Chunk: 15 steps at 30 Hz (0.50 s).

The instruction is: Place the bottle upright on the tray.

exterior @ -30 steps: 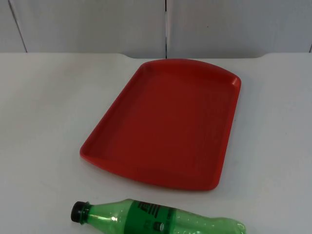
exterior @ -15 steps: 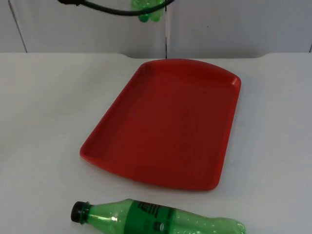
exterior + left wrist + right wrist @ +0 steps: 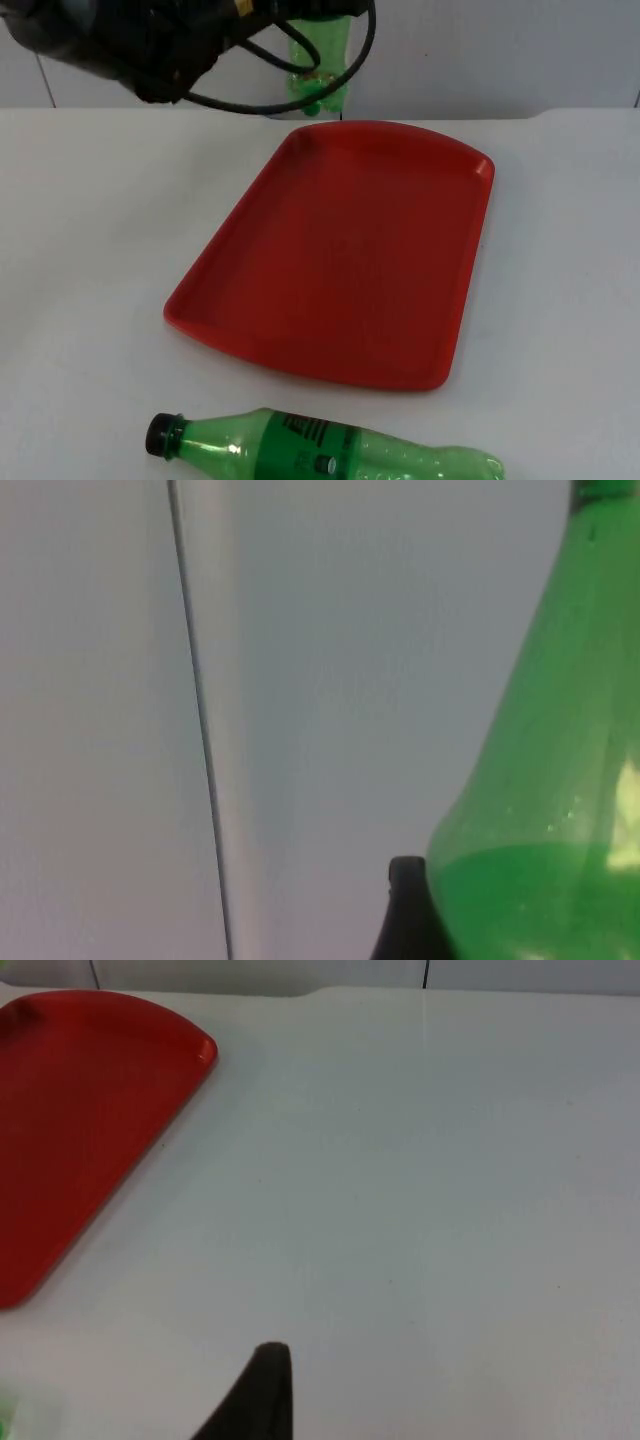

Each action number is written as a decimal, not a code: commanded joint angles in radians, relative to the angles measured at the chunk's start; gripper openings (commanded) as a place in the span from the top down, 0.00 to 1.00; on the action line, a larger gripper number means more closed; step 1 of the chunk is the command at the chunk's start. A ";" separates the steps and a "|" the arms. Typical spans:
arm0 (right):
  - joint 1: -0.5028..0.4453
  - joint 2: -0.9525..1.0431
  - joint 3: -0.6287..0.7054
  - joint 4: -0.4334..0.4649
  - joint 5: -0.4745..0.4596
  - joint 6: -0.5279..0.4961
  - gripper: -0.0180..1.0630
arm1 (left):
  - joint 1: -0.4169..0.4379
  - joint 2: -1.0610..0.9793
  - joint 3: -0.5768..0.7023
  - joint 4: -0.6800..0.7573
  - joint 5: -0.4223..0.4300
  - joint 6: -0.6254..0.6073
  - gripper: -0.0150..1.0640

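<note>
The left gripper (image 3: 290, 12) hangs at the upper left of the top view, clamped on the held bottle (image 3: 320, 60). That bottle is off the table, base down and roughly upright, just beyond the far rim of the tray (image 3: 330, 260). In the left wrist view a black fingertip (image 3: 405, 910) lies against its green wall. A second, lying bottle (image 3: 320, 452) rests on its side at the frame's bottom edge, apart from the tray. The right gripper (image 3: 262, 1400) waits over bare table beside the tray; it is open. The likely risks are that the base clips the raised rim on the way in, or that this light, seemingly empty bottle is let go while tilted and topples.
</note>
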 commanded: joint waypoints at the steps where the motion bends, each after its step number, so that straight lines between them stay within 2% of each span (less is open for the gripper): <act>1: -0.005 -0.002 0.002 0.002 -0.009 0.004 0.01 | 0.000 0.020 -0.002 -0.038 -0.048 -0.010 0.99; 3: -0.005 -0.002 0.002 0.002 -0.009 0.004 0.01 | 0.000 0.037 -0.002 -0.056 -0.058 -0.010 0.99; 6: -0.005 -0.002 0.002 0.002 -0.009 0.004 0.01 | 0.000 0.090 -0.002 -0.090 -0.135 -0.008 0.99; 15: -0.005 -0.002 0.002 0.002 -0.009 0.004 0.01 | 0.000 0.152 -0.004 -0.092 -0.195 0.062 0.99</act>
